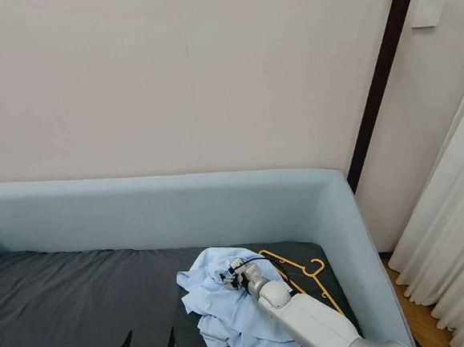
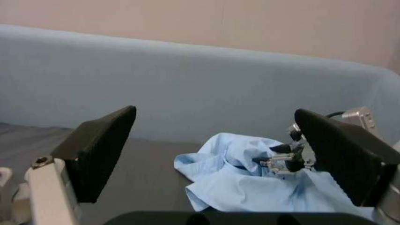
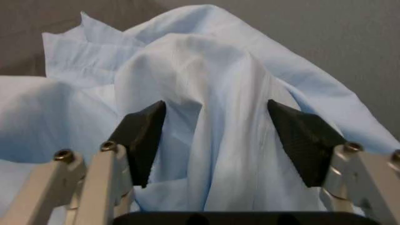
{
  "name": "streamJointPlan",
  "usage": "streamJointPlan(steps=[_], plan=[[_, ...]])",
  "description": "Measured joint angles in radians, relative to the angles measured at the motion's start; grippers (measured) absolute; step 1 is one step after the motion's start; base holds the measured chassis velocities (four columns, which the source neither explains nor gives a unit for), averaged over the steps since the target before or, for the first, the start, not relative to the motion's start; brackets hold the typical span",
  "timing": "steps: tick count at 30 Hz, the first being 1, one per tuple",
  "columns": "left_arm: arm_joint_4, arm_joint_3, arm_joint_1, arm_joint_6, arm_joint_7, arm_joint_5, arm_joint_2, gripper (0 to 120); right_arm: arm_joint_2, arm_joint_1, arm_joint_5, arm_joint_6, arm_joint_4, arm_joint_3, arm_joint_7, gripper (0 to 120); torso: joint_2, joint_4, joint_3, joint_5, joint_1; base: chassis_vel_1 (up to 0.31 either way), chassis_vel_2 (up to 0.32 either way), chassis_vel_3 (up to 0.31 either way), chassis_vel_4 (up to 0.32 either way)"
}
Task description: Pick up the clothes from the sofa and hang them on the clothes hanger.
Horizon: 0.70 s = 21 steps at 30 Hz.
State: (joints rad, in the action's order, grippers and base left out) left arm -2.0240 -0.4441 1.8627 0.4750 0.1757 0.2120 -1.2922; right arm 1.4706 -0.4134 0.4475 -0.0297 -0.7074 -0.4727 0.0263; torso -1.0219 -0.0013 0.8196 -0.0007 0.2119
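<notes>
Sofa (image 1: 179, 210): pale blue, with a padded back along the far side and an arm on the right; it spans the scene from left to right.
Seat (image 1: 57, 300): dark grey fabric, slightly wrinkled.
Shirt (image 1: 227, 318): light blue and crumpled in a loose heap on the right part of the seat, near the sofa's right arm. A collar or cuff edge shows at its far side in the right wrist view (image 3: 187, 56).
Right arm: white, reaching from the near right corner out over the shirt.
Right claw (image 1: 230, 276): down in the far top of the heap. Its dark pads (image 3: 147, 136) stand wide apart on either side of a raised ridge of the cloth, which fills most of the gap between them. The left wrist view shows it from the side, buried among the folds (image 2: 275, 161).
Clothes hanger (image 1: 308, 272): orange-yellow, flat on the seat just right of the shirt, between it and the sofa's right arm, hook toward the far side.
Left claw (image 1: 150, 339): at the near edge, left of the shirt and apart from it, fingers spread wide with nothing between them; it faces the sofa back and the heap (image 2: 214, 112).
</notes>
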Motion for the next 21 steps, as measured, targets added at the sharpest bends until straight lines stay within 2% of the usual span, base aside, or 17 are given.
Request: streamJointPlan(steps=[1,3,7,9,12,15,16,21], plan=[[0.000,0.001,0.000,0.000,0.001,0.000,-0.003,100,0.008,0.001,-0.016,0.012,0.027,0.007,0.002,57,0.000,0.0001,0.000,0.0001,0.000,0.000,0.000,0.000,0.000],[0.000,0.001,0.001,0.000,0.001,0.000,-0.005,100,0.010,0.001,-0.022,0.017,0.036,0.010,0.003,54,0.000,0.0001,0.000,0.0001,0.000,0.000,0.000,0.000,0.000],[-0.001,0.002,0.002,0.000,0.002,0.000,-0.006,100,0.003,-0.003,-0.085,0.054,0.041,0.017,-0.002,34,0.000,0.0000,0.000,0.0001,0.000,0.000,0.000,0.000,0.000],[-0.001,0.003,0.002,0.000,0.002,0.000,-0.007,100,-0.001,-0.005,-0.096,0.061,0.031,0.014,-0.004,31,0.000,0.0000,0.000,0.0001,0.000,0.000,0.000,0.000,0.000],[0.000,0.005,-0.001,0.000,0.009,-0.004,-0.012,100,-0.010,-0.009,-0.112,0.070,0.016,0.006,-0.010,16,0.000,0.0002,0.000,0.0001,0.000,0.000,0.000,0.000,0.000],[-0.002,0.006,-0.001,0.000,0.010,-0.004,-0.014,100,-0.015,-0.011,-0.114,0.074,0.013,0.004,-0.015,11,0.000,0.0002,0.000,0.0002,0.000,0.000,0.000,0.000,0.000],[-0.004,0.007,-0.002,0.000,0.010,-0.003,-0.014,100,-0.022,-0.012,-0.113,0.076,0.007,0.001,-0.020,3,0.000,0.0001,0.000,0.0002,0.000,0.000,0.000,0.000,0.000],[-0.009,0.008,-0.002,0.005,0.010,0.010,-0.020,100,-0.037,-0.015,-0.105,0.112,0.002,0.005,-0.015,0,0.000,0.0001,0.000,0.0002,0.000,0.000,0.000,0.000,0.000]])
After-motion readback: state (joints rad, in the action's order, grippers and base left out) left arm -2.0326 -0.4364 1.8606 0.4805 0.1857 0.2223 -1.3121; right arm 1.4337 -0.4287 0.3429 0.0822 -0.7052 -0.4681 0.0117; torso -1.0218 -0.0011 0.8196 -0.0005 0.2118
